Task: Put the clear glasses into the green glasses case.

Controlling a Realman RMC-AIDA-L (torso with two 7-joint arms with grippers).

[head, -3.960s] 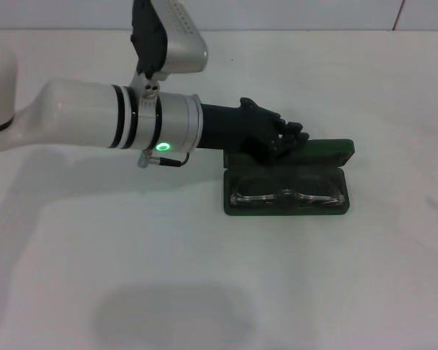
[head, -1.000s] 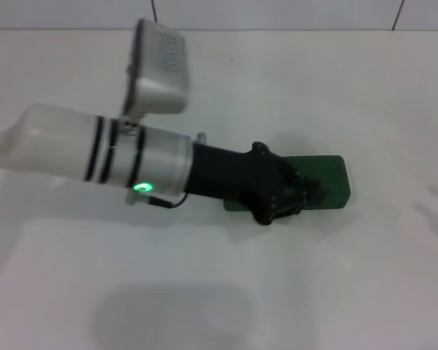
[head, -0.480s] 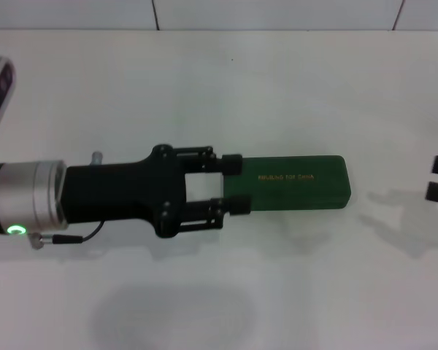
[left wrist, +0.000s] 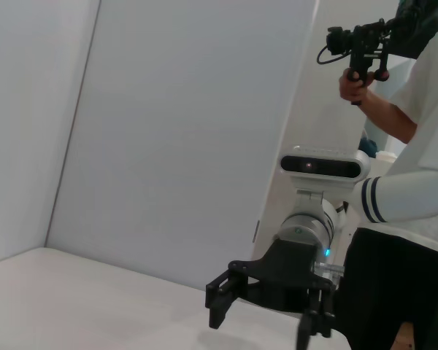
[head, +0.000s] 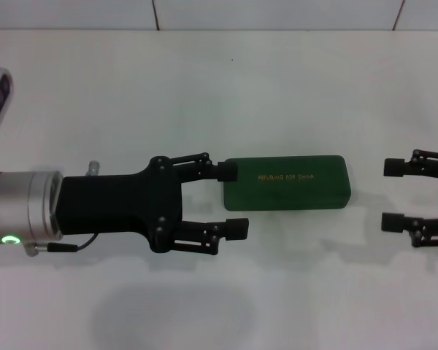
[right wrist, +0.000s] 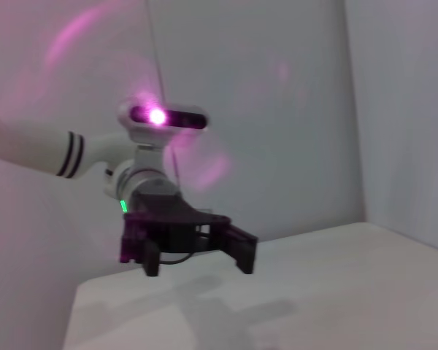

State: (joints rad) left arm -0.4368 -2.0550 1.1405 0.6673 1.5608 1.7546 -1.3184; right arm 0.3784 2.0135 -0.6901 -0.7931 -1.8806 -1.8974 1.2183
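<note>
Left claw (head: 235, 200) spread wider, backed off | green glasses case (head: 286, 181) closed | right claw (head: 393, 195) spread, advanced

You were working in a robot test or data-collection lab, not a home or shop. The worktop (head: 226, 80) was plain white and bare out to its edges, backed by blank pale wall panels (left wrist: 175, 124) that met in a corner. A person (left wrist: 416, 189) in a white shirt stood close beside the rig and held up a camera on a handheld grip (left wrist: 361, 44), filming the setup. Each arm carried a wrist camera module (left wrist: 325, 164); the one seen from the right wrist glowed with a bright light (right wrist: 160, 117).
</note>
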